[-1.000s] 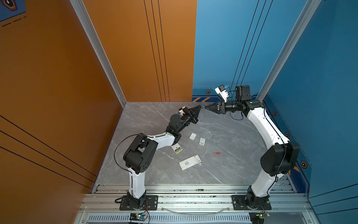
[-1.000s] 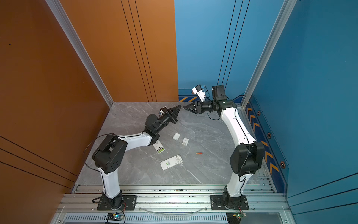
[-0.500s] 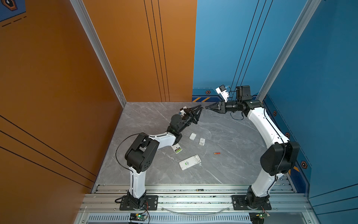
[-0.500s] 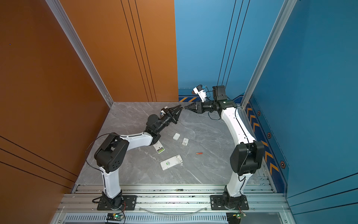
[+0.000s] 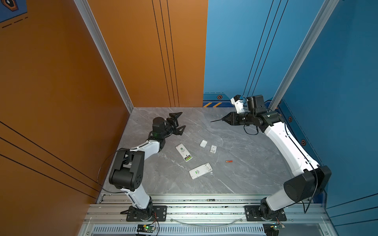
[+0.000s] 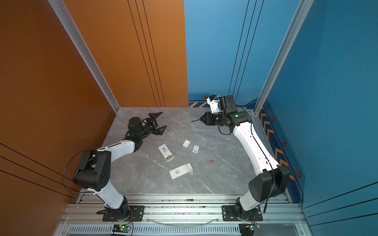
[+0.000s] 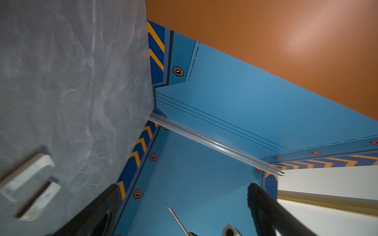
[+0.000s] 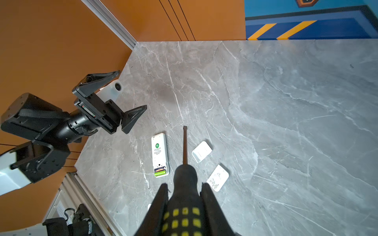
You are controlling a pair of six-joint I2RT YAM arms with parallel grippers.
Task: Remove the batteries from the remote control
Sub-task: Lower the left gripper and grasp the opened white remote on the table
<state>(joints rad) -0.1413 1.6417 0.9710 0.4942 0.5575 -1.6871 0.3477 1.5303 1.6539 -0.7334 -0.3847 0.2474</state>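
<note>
— On the tabletop [image 5: 245, 175], near the left arm [image 5: 147, 148], lies the remote [image 5: 182, 149] with its compartment open; two batteries [image 8: 160, 171], one dark-and-orange and one green, sit side by side inside it.
— And the jaws?
— The right jaws are clamped on the black-and-yellow handle of the screwdriver [image 8: 185, 175], held up off the surface, blade aimed toward the left arm and well apart from the remote. The left jaws are spread wide with nothing between them, also raised.
— So levering the cells out is the step in hand, I'd say. How to do it well?
— Set the blade at one end of a cell, at a shallow angle, and lift gently. That remote lies loose and would likely skid, so the left jaws ought to pin its body first.
— What's around?
— Two white covers [image 5: 203, 143] lie near the remote, on the side of the right arm [image 5: 286, 147], close to the blade's likely path. A second remote [image 5: 200, 171] lies nearer the front, and a loose orange-red battery [image 5: 228, 161] well apart toward the right arm. Nothing covers the compartment
</note>
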